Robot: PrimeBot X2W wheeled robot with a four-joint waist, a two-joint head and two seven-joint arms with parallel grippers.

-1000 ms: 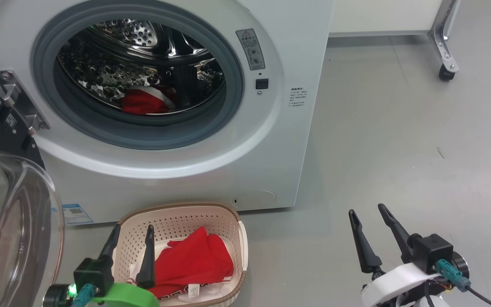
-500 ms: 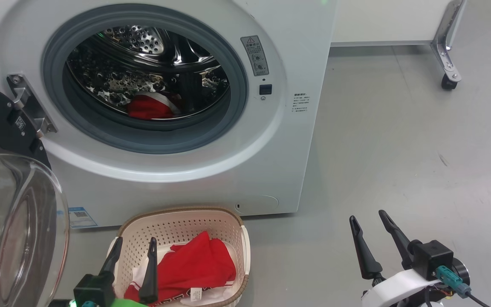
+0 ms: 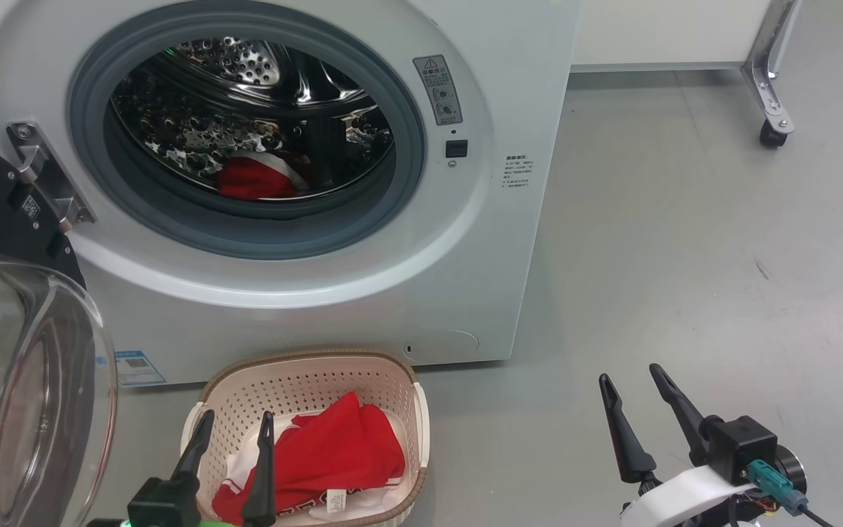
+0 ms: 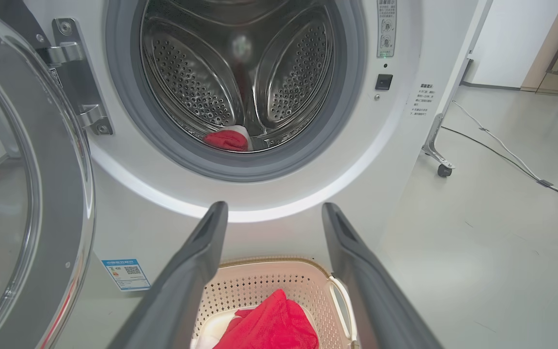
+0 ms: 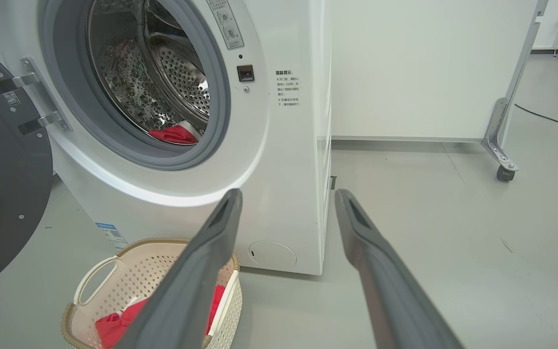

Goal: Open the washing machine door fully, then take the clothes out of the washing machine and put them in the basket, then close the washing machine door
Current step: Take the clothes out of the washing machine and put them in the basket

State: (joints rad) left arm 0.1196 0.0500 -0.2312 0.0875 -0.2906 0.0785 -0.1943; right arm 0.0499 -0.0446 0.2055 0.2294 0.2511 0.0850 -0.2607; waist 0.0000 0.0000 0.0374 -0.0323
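Note:
The white washing machine stands with its door swung wide open to the left, the glass bowl facing me. A piece of the red clothes lies at the bottom of the steel drum. The cream basket sits on the floor in front of the machine with red clothes inside. My left gripper hangs open and empty over the basket's near left part. Over bare floor to the right, my right gripper is open and empty too.
A white panel on a metal leg with a caster wheel stands at the back right. A cable runs across the grey floor on the right. The open door takes up the left side.
The camera has shifted slightly. My left gripper has drawn back toward me, lower in the head view over the basket. The right gripper has barely moved.

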